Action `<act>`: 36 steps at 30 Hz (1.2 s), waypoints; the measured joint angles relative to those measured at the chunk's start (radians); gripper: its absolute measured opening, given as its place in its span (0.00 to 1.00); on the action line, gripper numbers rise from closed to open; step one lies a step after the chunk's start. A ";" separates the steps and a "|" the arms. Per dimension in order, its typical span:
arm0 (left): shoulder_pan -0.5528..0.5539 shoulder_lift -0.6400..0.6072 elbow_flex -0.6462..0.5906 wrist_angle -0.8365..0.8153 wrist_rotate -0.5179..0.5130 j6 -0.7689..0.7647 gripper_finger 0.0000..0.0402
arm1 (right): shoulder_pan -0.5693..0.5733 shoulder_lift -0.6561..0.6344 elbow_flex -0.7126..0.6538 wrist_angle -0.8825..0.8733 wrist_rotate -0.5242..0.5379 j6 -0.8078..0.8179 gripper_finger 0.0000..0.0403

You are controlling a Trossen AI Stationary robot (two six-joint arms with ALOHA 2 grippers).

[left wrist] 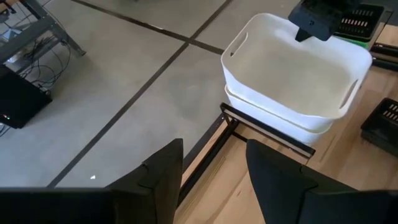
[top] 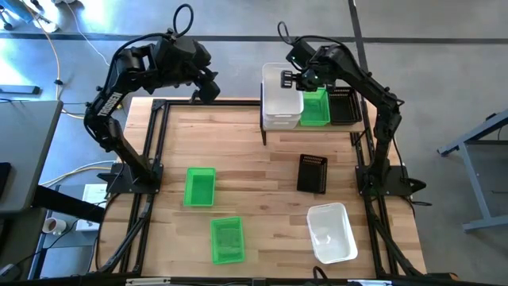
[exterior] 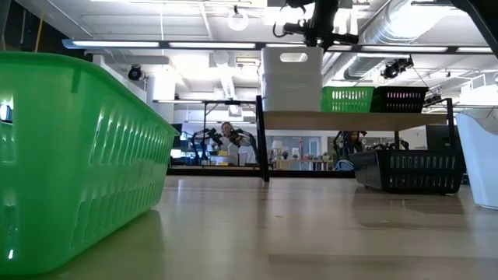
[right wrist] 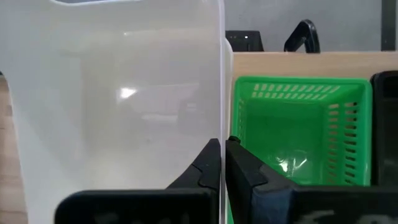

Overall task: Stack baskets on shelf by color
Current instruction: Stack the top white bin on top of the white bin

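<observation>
Two white baskets sit nested at the left end of the shelf. Beside them on the shelf stand a green basket and a black basket. My right gripper comes down over the upper white basket and is shut on its wall. My left gripper hangs open over the table's far left part, left of the shelf, touching nothing. Two green baskets, one black basket and one white basket rest on the tabletop. My right gripper pinches the upper white basket's side wall, the one next to the green basket, toward its far end. One finger is inside the basket and one outside. The fingers come from above, pointing down. The basket sits upright, nested in the lower white basket.
The shelf's black legs stand on the table's far part. Bare tabletop lies between the shelf and the loose baskets. In the low view a green basket fills the near left. A person sits at a desk in the room behind.
</observation>
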 joint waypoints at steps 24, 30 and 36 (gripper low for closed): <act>0.000 0.001 0.000 0.000 0.000 0.000 0.42 | -0.005 0.000 0.000 0.019 -0.010 -0.029 0.07; 0.000 0.001 0.000 0.000 0.000 -0.001 0.42 | -0.005 0.000 0.000 0.020 -0.006 -0.046 0.19; 0.000 0.001 0.000 0.000 0.000 -0.001 0.42 | -0.005 0.000 0.000 0.020 0.029 -0.055 0.22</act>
